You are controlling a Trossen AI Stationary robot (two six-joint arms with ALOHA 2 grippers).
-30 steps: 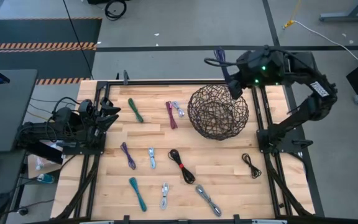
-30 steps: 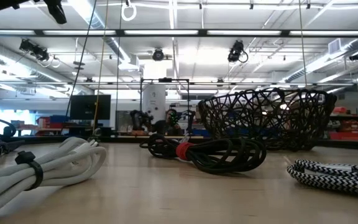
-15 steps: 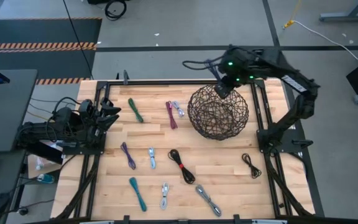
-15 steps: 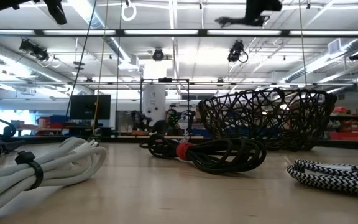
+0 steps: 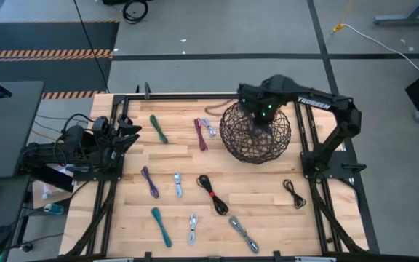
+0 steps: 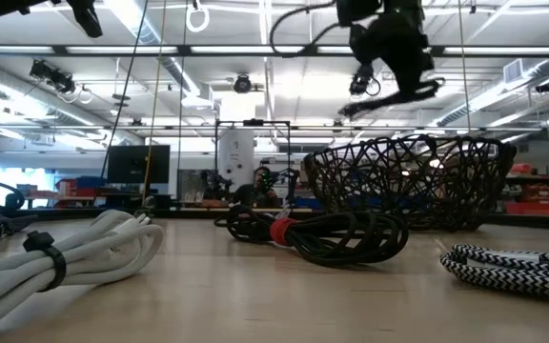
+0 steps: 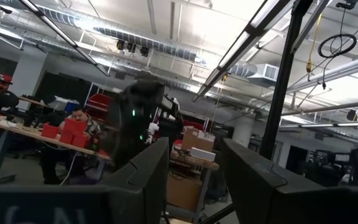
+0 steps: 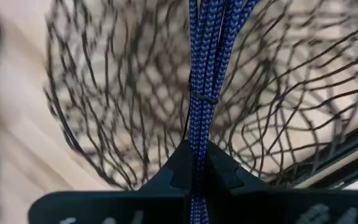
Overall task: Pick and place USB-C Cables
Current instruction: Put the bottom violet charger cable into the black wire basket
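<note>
Ten or so coiled cable bundles lie scattered on the pale wooden table [image 5: 260, 189], mostly apart from each other: a green cable [image 5: 158, 129] and a maroon cable [image 5: 201, 135] at the far side, a purple cable [image 5: 150, 181] and a black-red cable [image 5: 213, 193] in the middle, a teal cable [image 5: 161, 225] and a grey braided cable [image 5: 244, 233] near the front edge. A dark wire-mesh basket [image 5: 256, 133] stands at the far right of the table. The right gripper [image 8: 197, 171] hangs above the basket's opening, its fingers pinched tight on a blue-purple braided cable [image 8: 204, 68] that dangles toward the mesh. White lettering on the right arm reads "TROSSEN". The left gripper [image 7: 194, 174] is parked over the table's left side, its fingers standing apart with nothing between them. Beyond the table lies a grey floor with striped hazard tape; the level view shows a workshop with ceiling lights, shelves and red bins
</note>
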